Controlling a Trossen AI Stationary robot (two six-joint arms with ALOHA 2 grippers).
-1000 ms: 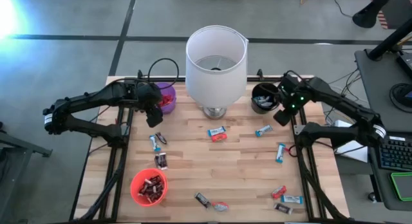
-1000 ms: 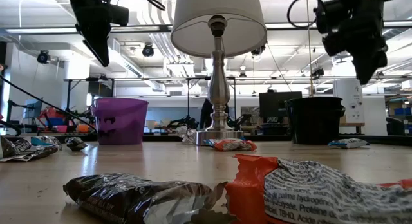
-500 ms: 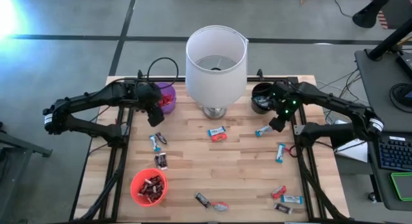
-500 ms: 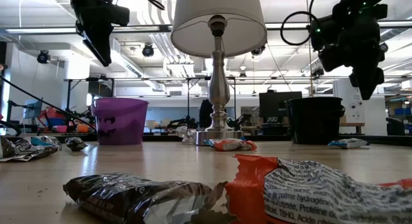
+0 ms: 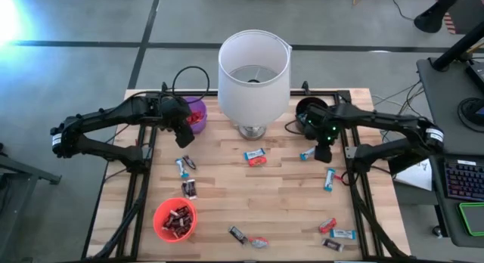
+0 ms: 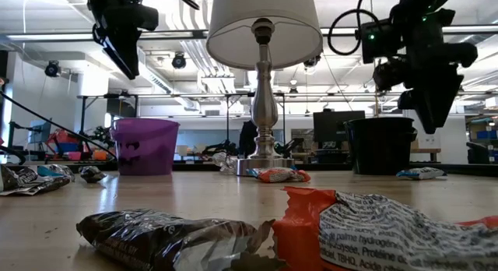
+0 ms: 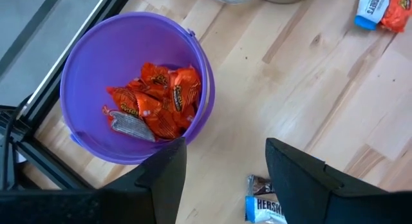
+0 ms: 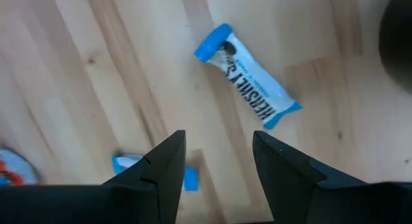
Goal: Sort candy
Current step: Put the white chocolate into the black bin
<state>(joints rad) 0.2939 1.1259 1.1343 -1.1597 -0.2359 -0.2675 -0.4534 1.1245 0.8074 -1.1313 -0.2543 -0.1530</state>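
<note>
Right claw (image 5: pixel 323 153) hangs above the bench (image 5: pixel 280 187), its fingers spread with nothing between them, right over a light blue-and-white candy bar (image 5: pixel 308 153) lying flat on the wood just in front of the black cup (image 5: pixel 305 114); the right wrist view looks straight down on that same bar (image 8: pixel 248 76). Left claw (image 5: pixel 184 140) hovers beside the purple cup (image 5: pixel 198 116), fingers wide too and empty; that cup (image 7: pixel 84 69) holds a heap of orange wrappers (image 7: pixel 158 102). The lamp (image 5: pixel 254 74) stands at the far middle of the bench; just near of it lie a blue-and-white bar and a red one (image 5: pixel 255 157) touching. More candy is scattered about: blue and dark pieces (image 5: pixel 182 165) on the left, a dark one (image 5: pixel 189 189) nearer, a blue-and-white bar (image 5: pixel 330 178) on the right, several (image 5: pixel 335 234) at the near right corner, two (image 5: pixel 248 237) at the near middle; the red cup (image 5: pixel 175 219) at near left holds dark bars.
</note>
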